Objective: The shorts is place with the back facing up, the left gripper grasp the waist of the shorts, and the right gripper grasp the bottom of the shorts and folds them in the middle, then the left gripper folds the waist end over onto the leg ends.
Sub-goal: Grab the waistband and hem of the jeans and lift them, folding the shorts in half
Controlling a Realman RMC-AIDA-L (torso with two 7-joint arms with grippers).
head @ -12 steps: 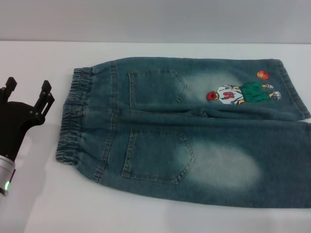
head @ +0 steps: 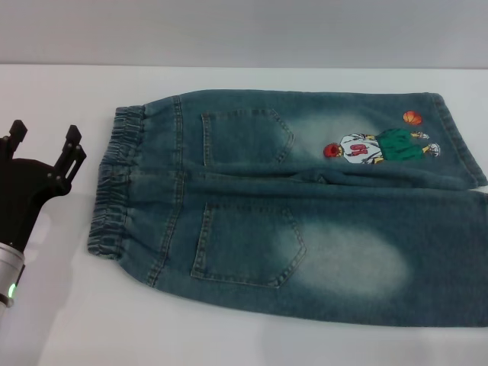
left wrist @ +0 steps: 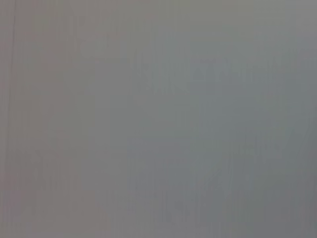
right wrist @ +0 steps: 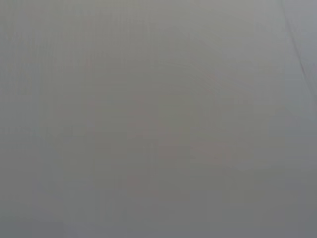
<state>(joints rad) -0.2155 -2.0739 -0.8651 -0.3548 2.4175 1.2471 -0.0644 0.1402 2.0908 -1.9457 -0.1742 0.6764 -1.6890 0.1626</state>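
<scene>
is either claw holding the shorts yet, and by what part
Nothing is held. The left claw is open beside the waistband of the shorts, apart from it. The right claw is out of view.

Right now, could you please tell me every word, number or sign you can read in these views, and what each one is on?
Red marks, perhaps a number, on the white jersey of the cartoon figure printed on the shorts: too small to read.
No other text in any view.
</scene>
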